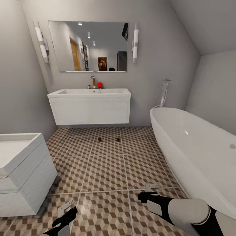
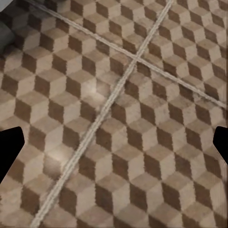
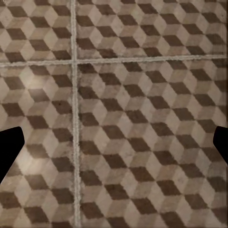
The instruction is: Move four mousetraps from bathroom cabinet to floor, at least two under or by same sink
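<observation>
Two traps [image 1: 108,139] already sit on the floor [image 1: 108,170] just in front of the sink [image 1: 90,105], near enough to count, while both the left claw [image 1: 65,219] and right claw [image 1: 146,197] hang wide and empty.

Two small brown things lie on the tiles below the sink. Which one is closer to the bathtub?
The right trap: it lies on the bathtub side, while the other trap lies left of it, toward the white drawer unit.
</observation>
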